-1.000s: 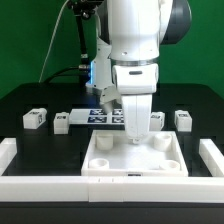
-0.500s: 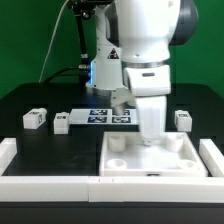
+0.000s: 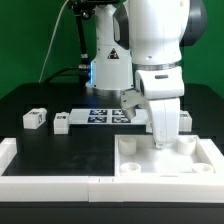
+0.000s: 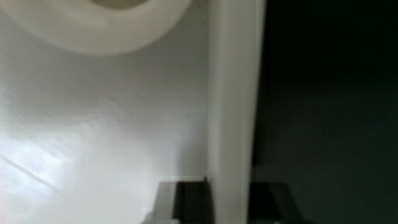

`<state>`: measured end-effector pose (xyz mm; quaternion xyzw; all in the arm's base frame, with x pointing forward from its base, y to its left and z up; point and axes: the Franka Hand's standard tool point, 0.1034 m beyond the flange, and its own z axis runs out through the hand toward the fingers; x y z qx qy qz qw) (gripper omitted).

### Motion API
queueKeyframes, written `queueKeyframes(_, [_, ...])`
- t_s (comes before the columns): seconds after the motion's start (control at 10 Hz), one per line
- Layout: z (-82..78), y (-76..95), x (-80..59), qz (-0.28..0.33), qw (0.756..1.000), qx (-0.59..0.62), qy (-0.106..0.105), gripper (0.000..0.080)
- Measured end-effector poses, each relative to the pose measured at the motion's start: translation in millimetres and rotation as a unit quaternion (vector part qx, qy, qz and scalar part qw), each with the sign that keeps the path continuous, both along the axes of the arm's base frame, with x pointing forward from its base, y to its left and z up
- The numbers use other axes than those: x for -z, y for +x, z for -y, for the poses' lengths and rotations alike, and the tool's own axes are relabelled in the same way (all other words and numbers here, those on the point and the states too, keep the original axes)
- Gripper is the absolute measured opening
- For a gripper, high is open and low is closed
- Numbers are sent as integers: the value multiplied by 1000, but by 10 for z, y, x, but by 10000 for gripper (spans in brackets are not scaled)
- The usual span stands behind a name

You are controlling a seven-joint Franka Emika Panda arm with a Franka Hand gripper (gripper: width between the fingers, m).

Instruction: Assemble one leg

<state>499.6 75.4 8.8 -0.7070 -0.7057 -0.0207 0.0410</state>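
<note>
My gripper point(image 3: 160, 140) is shut on the far wall of the large white square tray-like piece point(image 3: 165, 171), which lies at the exterior view's right, against the white border rail. In the wrist view the dark fingers point(image 4: 192, 203) clamp the tray's thin upright wall point(image 4: 228, 110), and a round corner socket point(image 4: 111, 18) shows beyond it. Two small white legs with square tags point(image 3: 34, 118) point(image 3: 61, 122) lie on the black table at the exterior view's left. Another leg point(image 3: 185, 118) peeks out beside the arm.
The marker board point(image 3: 103, 115) lies behind the tray, partly hidden by the arm. A white border rail runs along the front point(image 3: 50, 181), with side rails running back at the left point(image 3: 8, 150) and the right point(image 3: 214, 148).
My gripper has slid the tray-like piece along the table toward the exterior view's right, from the middle to the right rail. The legs on the left have not moved.
</note>
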Motion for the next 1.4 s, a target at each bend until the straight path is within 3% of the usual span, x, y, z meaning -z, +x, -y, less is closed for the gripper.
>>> queueKeyframes(0.1, [3,-1,2,0,1000,0,0,61])
queueKeyframes(0.4, [8,0,2,0,1000,1,0,447])
queueKeyframes(0.5, [10,0,2,0,1000,1,0,447])
queueKeyframes(0.6, [12,0,2,0,1000,1,0,606])
queueKeyframes(1.0, [15,-9,-9,-1,1000,7,-1,649])
queueKeyframes(1.2, [-5,-120,-129,-1,999,38,-6,649])
queueKeyframes(1.4, [-113,-337,-307,-10,996,89,-17,649])
